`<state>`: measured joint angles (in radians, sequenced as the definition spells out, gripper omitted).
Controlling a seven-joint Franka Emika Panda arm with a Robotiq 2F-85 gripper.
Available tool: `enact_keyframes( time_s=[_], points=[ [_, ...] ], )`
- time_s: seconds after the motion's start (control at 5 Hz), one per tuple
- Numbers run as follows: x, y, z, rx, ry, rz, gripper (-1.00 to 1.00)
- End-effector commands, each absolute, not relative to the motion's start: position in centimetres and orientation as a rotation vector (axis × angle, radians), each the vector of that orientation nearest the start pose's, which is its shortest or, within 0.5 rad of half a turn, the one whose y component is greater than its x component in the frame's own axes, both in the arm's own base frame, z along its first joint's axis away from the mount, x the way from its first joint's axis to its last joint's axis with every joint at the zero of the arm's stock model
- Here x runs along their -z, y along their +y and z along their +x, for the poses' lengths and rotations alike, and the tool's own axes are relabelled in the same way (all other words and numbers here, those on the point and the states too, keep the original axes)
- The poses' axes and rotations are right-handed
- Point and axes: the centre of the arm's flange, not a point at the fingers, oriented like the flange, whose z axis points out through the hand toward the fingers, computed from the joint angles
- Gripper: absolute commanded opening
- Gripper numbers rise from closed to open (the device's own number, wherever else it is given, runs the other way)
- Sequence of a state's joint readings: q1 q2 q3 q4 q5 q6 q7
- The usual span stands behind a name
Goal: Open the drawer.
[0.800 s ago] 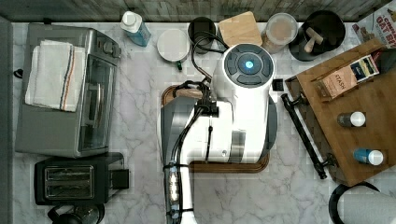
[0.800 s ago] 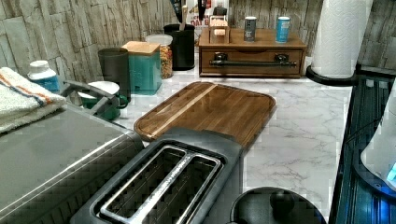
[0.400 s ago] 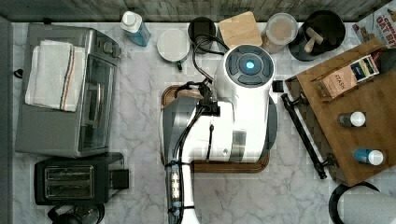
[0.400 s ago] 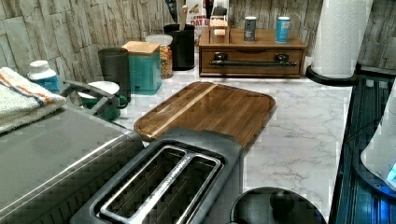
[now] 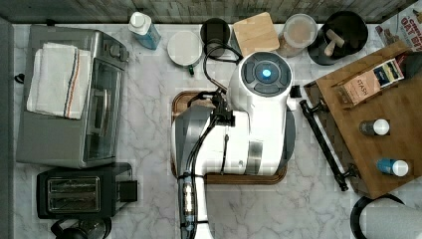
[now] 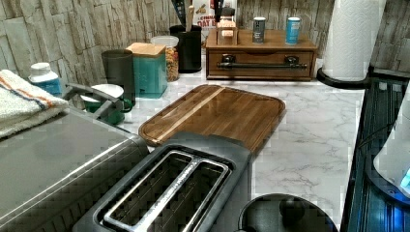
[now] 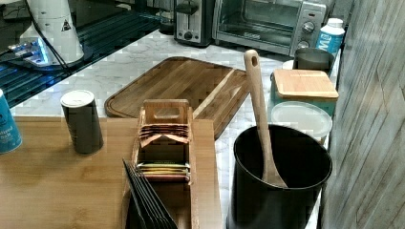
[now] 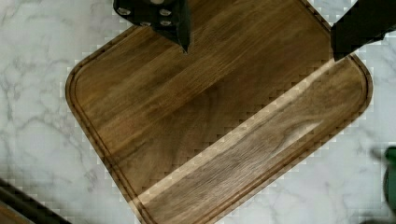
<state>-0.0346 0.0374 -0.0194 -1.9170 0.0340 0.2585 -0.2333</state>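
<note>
**Nothing has moved since the earlier frames**

The drawer (image 6: 261, 64) sits shut at the desk's (image 6: 314, 140) far end in the left view. The fingers (image 8: 180, 28) hang wide apart, empty, above the cutting board (image 8: 219, 121), unchanged.

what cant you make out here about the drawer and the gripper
- Drawer contents: front looks shut in the left view, so its inside is hidden.
- Drawer front in the top view: hidden beneath the organizer top; the bar handle shows.
- Gripper: jaws open, fingers partly cut off by the wrist view's edge.
- Cutting board middle: the arm covers it in the top view.
</note>
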Motion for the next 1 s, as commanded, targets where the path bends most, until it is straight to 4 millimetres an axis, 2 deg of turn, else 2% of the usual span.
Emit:
enact_keyframes(
  time_s=[0.2, 0.4, 0.6, 0.8, 1.0],
  points=[
    [-45.6, -6.4, 48.1, -0.103, 0.366, -3.122, 1.00],
    [-44.6, -9.1, 46.0, -0.133, 0.142, -3.138, 1.00],
    [-43.6, -11.8, 44.8, -0.173, 0.012, -3.118, 1.00],
    [-42.1, -14.3, 42.8, -0.154, -0.061, -3.121, 1.00],
    [-41.2, -16.6, 41.8, -0.108, -0.151, -3.119, 1.00]
  ],
)
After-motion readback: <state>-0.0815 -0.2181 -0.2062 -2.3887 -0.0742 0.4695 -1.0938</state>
